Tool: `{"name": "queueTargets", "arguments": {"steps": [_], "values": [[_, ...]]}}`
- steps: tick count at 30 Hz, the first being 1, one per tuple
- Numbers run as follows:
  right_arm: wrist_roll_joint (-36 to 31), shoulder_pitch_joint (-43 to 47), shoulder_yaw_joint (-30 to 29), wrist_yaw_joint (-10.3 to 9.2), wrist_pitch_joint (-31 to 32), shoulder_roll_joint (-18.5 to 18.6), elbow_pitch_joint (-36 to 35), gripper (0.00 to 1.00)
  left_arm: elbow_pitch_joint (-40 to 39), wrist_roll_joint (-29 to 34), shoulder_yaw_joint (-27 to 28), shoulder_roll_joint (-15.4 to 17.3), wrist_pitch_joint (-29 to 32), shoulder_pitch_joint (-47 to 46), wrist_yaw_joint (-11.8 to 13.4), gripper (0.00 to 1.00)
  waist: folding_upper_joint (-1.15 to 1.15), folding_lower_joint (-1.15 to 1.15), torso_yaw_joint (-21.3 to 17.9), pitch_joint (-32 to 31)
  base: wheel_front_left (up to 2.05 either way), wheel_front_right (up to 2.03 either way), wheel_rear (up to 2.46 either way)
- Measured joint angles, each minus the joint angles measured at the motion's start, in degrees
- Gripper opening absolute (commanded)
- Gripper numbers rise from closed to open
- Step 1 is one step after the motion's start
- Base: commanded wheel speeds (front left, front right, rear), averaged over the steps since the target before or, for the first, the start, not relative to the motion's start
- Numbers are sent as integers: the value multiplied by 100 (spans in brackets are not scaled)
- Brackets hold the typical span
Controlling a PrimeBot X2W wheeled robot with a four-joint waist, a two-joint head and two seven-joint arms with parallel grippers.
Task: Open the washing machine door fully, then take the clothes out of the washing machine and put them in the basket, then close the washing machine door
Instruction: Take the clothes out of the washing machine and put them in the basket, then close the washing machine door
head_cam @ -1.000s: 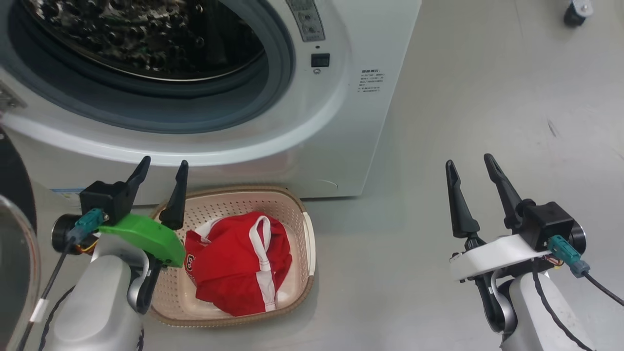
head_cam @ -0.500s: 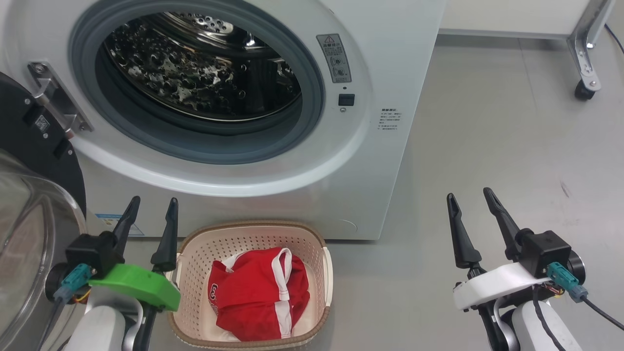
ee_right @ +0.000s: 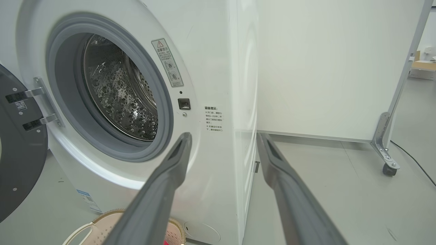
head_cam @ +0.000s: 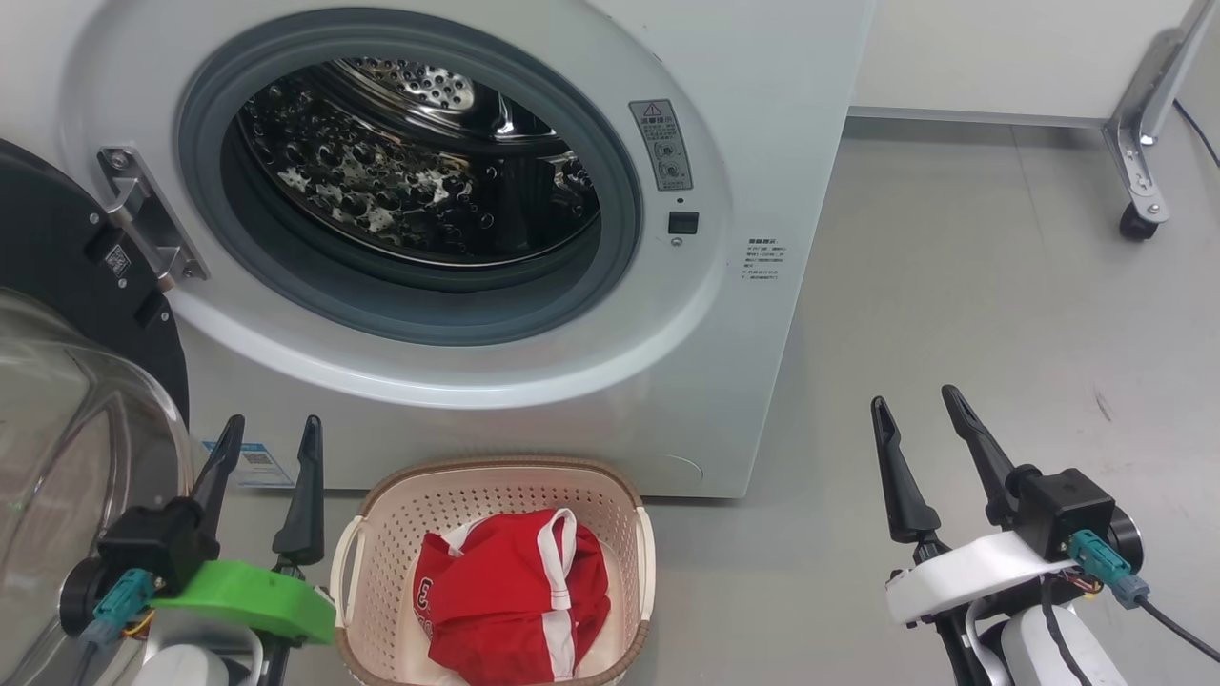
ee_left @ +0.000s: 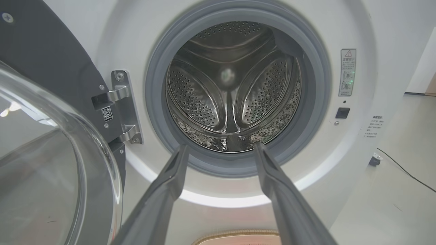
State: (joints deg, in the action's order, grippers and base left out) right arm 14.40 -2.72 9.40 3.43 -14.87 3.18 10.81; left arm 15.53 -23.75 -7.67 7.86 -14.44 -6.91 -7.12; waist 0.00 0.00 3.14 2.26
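Head camera looks down on the washing machine (head_cam: 782,114); both wrist cameras face its drum (ee_left: 204,102)

Reads as a lab or test space, not a home. Bare, smooth grey floor (head_cam: 963,314). Washing machine (head_cam: 782,114) stands free on it, upper left of the head view. White partition panel (head_cam: 991,48) on a metal leg (head_cam: 1134,167) with caster (head_cam: 1136,221), upper right. Loose black cable (ee_right: 414,161) trails across the floor.
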Motion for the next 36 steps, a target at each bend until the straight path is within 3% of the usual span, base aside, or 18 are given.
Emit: {"name": "queueTargets", "arguments": {"steps": [36], "values": [[-45,64,-22,36,0,-36,-91,100,-573,202,222,-170,0,472,0,100,0,0,-75,86,0,0,0]]}}
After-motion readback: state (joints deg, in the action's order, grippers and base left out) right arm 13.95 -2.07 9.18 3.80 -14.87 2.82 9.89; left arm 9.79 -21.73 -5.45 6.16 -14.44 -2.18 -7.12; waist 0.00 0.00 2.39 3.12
